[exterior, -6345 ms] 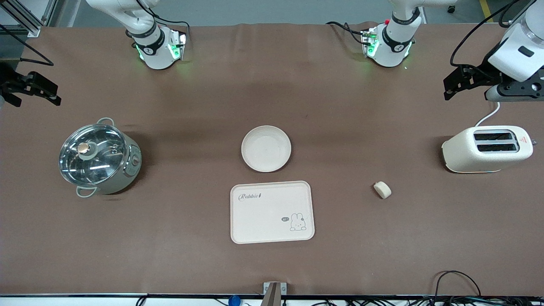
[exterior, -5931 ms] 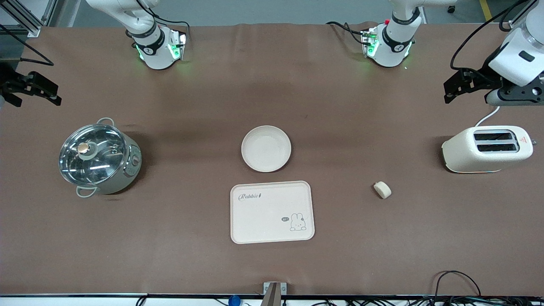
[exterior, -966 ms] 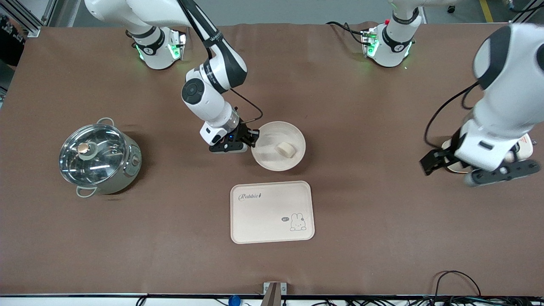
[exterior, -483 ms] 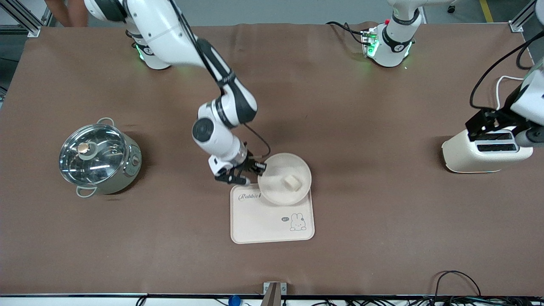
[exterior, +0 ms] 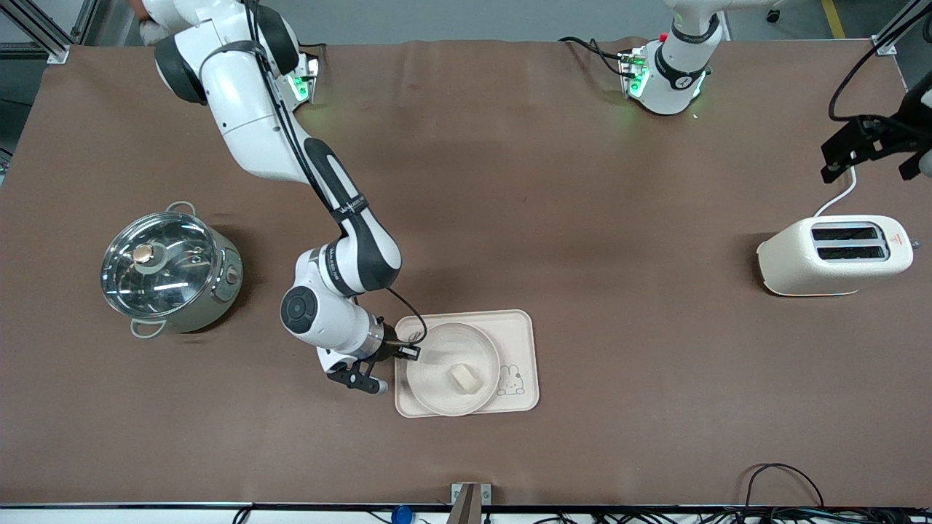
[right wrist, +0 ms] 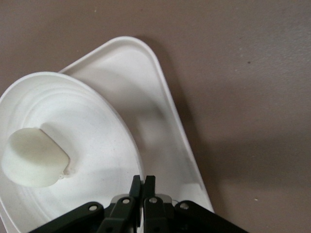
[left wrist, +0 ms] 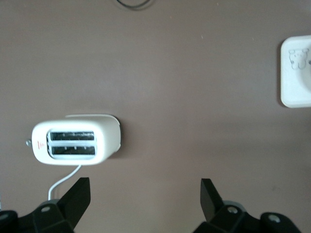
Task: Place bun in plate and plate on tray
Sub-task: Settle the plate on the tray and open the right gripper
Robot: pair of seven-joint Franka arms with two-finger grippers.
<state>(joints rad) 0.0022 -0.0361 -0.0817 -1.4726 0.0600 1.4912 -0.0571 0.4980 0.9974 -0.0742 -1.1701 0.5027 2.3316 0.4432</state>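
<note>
One bun (exterior: 464, 378), lying in one plate (exterior: 437, 378), which sits on one tray (exterior: 518, 335). One pot (exterior: 169, 269) with one glass lid, at the tray's 10 o'clock. One toaster (exterior: 834, 256) with two slots, at the tray's 2 o'clock. Two arms, one gripper each.

Right end effector (right wrist: 144, 187) low, fingers pinched together, left end effector (left wrist: 146, 194) raised, fingers spread wide, moving
</note>
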